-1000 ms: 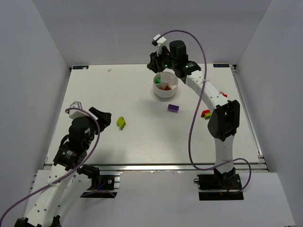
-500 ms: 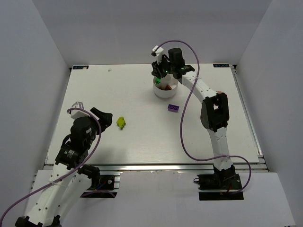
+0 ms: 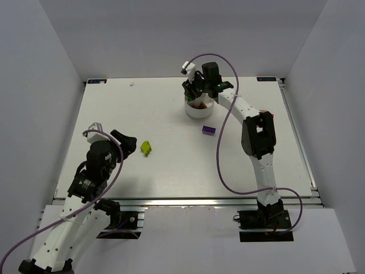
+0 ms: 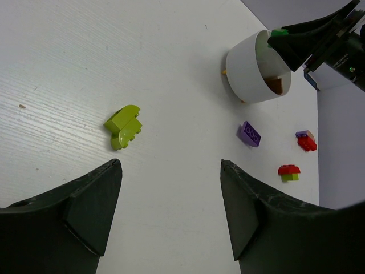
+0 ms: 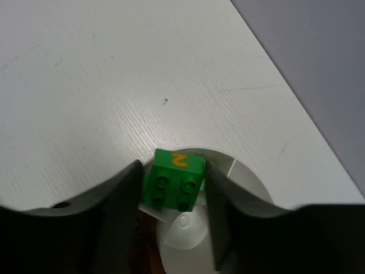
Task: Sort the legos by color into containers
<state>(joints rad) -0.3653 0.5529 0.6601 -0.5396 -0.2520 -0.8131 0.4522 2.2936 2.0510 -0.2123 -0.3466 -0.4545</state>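
**Green brick held over the white dish, release not yet made**
The right gripper (image 5: 172, 168) pinches the green brick (image 5: 174, 180) just above the rim of the white dish (image 4: 245, 74). Let go here, it may clip the rim or a divider and tumble outside the dish or into the wrong wedge. The left gripper (image 4: 171, 166) hangs open, well apart from the dish.

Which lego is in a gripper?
The green brick, clamped in the right gripper above the white dish; the yellow-green brick, purple brick and red bricks lie on the table.
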